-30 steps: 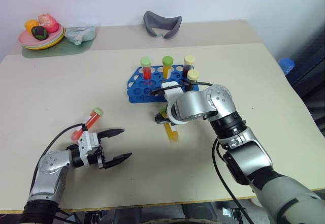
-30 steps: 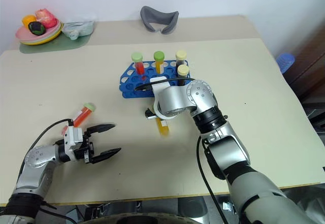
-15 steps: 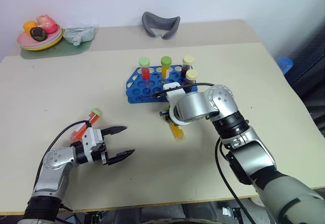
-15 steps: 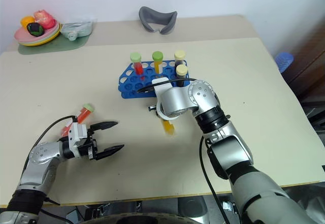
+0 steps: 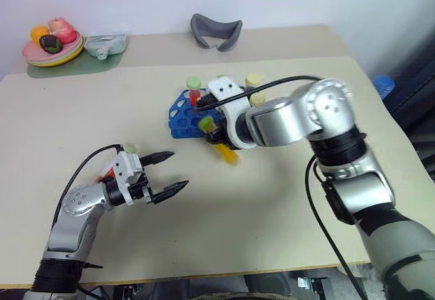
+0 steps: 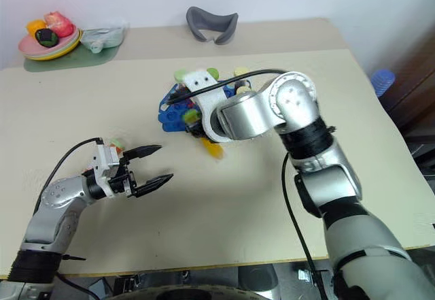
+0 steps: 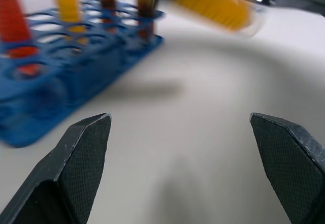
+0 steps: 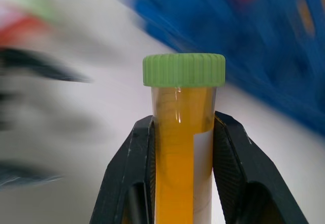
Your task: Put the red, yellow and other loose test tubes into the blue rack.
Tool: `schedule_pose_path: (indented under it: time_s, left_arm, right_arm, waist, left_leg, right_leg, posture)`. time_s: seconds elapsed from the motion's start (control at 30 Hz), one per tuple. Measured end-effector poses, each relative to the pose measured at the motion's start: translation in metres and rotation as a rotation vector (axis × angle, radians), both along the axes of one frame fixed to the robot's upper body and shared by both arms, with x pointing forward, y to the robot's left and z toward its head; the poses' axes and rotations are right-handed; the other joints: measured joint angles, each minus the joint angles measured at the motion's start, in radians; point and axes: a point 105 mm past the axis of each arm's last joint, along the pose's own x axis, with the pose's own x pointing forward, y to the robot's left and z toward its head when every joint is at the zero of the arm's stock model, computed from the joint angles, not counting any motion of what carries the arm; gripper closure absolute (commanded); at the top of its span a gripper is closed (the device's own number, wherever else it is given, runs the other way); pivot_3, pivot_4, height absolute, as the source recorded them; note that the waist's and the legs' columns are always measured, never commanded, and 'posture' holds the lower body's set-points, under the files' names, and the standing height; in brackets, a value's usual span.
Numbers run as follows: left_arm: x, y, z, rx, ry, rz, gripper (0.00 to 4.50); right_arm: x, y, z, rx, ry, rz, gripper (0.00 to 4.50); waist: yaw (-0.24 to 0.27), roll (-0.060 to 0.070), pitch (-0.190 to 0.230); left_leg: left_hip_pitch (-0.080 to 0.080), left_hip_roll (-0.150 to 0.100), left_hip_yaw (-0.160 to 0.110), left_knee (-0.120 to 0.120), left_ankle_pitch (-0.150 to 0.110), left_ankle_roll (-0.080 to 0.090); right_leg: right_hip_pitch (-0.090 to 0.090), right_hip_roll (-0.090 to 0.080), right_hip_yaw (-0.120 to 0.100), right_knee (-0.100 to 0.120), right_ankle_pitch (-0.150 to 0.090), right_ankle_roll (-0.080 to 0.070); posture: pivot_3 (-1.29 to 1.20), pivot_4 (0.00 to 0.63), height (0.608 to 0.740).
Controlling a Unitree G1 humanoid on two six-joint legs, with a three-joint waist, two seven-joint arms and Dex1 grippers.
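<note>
Yellow liquid fills the green-capped plastic test tube (image 8: 183, 148) that the right gripper (image 8: 183, 132) clamps between its two black fingers, tilted in the air just in front of the blue plastic tube rack (image 5: 187, 113) on the beige table (image 5: 81, 109). Several capped tubes stand upright in that rack. Well to the rack's left, the left gripper (image 5: 168, 175) hovers with jaws spread wide, holding nothing, and a red test tube (image 5: 107, 173) lies right behind it.

Yellow tube (image 8: 182, 148), green cap, clamped in right hand; red tube (image 5: 109, 173) lying on table; blue rack (image 5: 182, 117) holding four tubes.
</note>
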Motion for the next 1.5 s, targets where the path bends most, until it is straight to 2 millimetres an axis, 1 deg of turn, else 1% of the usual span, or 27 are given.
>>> schedule_pose_path:
  time_s: [0.07, 0.2, 0.23, 0.3, 0.37, 0.47, 0.63, 0.83, 1.1, 1.2, 1.4, 1.5]
  left_arm:
    - [0.003, 0.002, 0.006, -0.026, -0.005, 0.031, 0.00]
    - [0.009, -0.002, 0.017, -0.075, 0.001, 0.059, 0.00]
    - [0.012, -0.004, 0.020, -0.087, 0.001, 0.066, 0.00]
    - [0.016, -0.007, 0.025, -0.106, -0.004, 0.072, 0.00]
    - [0.020, -0.011, 0.031, -0.126, -0.010, 0.076, 0.00]
    - [0.023, -0.017, 0.039, -0.154, -0.026, 0.080, 0.00]
    - [0.025, -0.018, 0.043, -0.163, -0.029, 0.099, 0.00]
    - [0.024, -0.016, 0.046, -0.159, -0.037, 0.124, 0.00]
    - [0.028, 0.004, 0.049, -0.157, -0.052, 0.210, 0.00]
    - [0.029, 0.007, 0.047, -0.155, -0.044, 0.221, 0.00]
    - [0.030, 0.008, 0.045, -0.162, -0.037, 0.224, 0.00]
    - [0.029, 0.007, 0.045, -0.163, -0.036, 0.223, 0.00]
  right_arm:
    - [-0.004, 0.001, 0.010, 0.082, -0.094, 0.026, 3.34]
    - [0.016, -0.012, 0.014, 0.141, -0.370, -0.010, 3.34]
    - [0.022, -0.013, 0.012, 0.169, -0.426, -0.019, 3.34]
    - [0.028, -0.012, 0.004, 0.222, -0.485, -0.016, 3.34]
    - [0.039, -0.011, -0.002, 0.282, -0.553, -0.053, 3.34]
    - [0.054, -0.012, 0.000, 0.333, -0.683, -0.114, 3.34]
    - [0.061, -0.011, 0.003, 0.382, -0.871, -0.149, 3.34]
    - [0.059, -0.011, -0.013, 0.383, -0.946, -0.134, 3.34]
    - [0.067, -0.025, -0.038, 0.405, -0.928, -0.224, 3.34]
    - [0.068, -0.029, -0.041, 0.419, -0.926, -0.247, 3.34]
    - [0.069, -0.032, -0.043, 0.438, -0.932, -0.270, 3.34]
    - [0.070, -0.035, -0.048, 0.438, -0.926, -0.283, 3.34]
  waist:
    - [0.003, -0.001, 0.000]
    - [0.019, -0.001, 0.000]
    - [0.020, -0.001, 0.000]
    - [0.022, -0.001, 0.000]
    - [0.021, -0.001, 0.000]
    - [0.023, -0.001, 0.000]
    - [0.023, -0.001, 0.000]
    - [0.023, -0.001, 0.000]
    - [0.022, -0.001, 0.000]
    - [0.023, -0.001, 0.000]
    - [0.023, -0.001, 0.000]
    - [0.022, -0.001, 0.000]
  left_leg:
    - [0.000, 0.000, -0.001, 0.000, 0.000, 0.000]
    - [0.000, -0.001, 0.000, 0.001, 0.000, 0.000]
    - [0.000, -0.001, 0.000, 0.000, 0.000, 0.000]
    - [0.000, -0.001, 0.000, 0.000, 0.000, 0.000]
    - [0.000, -0.001, 0.000, 0.000, 0.000, 0.000]
    - [0.000, -0.001, 0.000, 0.000, 0.001, -0.001]
    - [0.000, -0.001, 0.000, 0.000, 0.001, -0.002]
    - [0.001, -0.001, 0.000, 0.000, 0.002, -0.003]
    - [0.002, -0.001, 0.000, -0.001, 0.002, -0.004]
    - [0.002, -0.001, 0.001, -0.001, 0.003, -0.005]
    - [0.002, -0.001, 0.000, -0.001, 0.003, -0.005]
    - [0.002, -0.001, 0.000, -0.001, 0.003, -0.005]
  right_leg:
    - [0.002, -0.001, -0.002, -0.002, 0.000, 0.000]
    - [0.002, -0.002, -0.002, -0.003, 0.000, 0.000]
    - [0.002, -0.001, -0.002, -0.003, 0.000, 0.000]
    - [0.001, -0.001, -0.002, -0.002, 0.000, 0.000]
    - [0.001, -0.001, -0.001, -0.002, 0.000, 0.000]
    - [0.001, -0.002, -0.001, -0.002, 0.000, 0.000]
    - [0.001, -0.002, -0.001, -0.002, 0.000, 0.000]
    - [0.002, -0.002, -0.001, -0.002, 0.000, 0.000]
    - [0.002, -0.002, -0.001, -0.001, 0.000, 0.000]
    - [0.002, -0.002, -0.001, -0.001, 0.000, 0.000]
    - [0.002, -0.002, -0.001, 0.000, 0.000, 0.000]
    - [0.002, -0.002, -0.001, 0.000, 0.000, 0.000]
  posture:
    - [0.00, 0.150, 0.740]
    - [0.00, 0.150, 0.740]
    - [0.00, 0.150, 0.740]
    - [0.00, 0.150, 0.740]
    - [0.00, 0.150, 0.740]
    - [0.00, 0.150, 0.740]
    - [0.00, 0.150, 0.740]
    - [0.00, 0.150, 0.740]
    - [0.00, 0.150, 0.740]
    - [0.00, 0.150, 0.740]
    - [0.00, 0.150, 0.740]
    - [0.00, 0.150, 0.740]
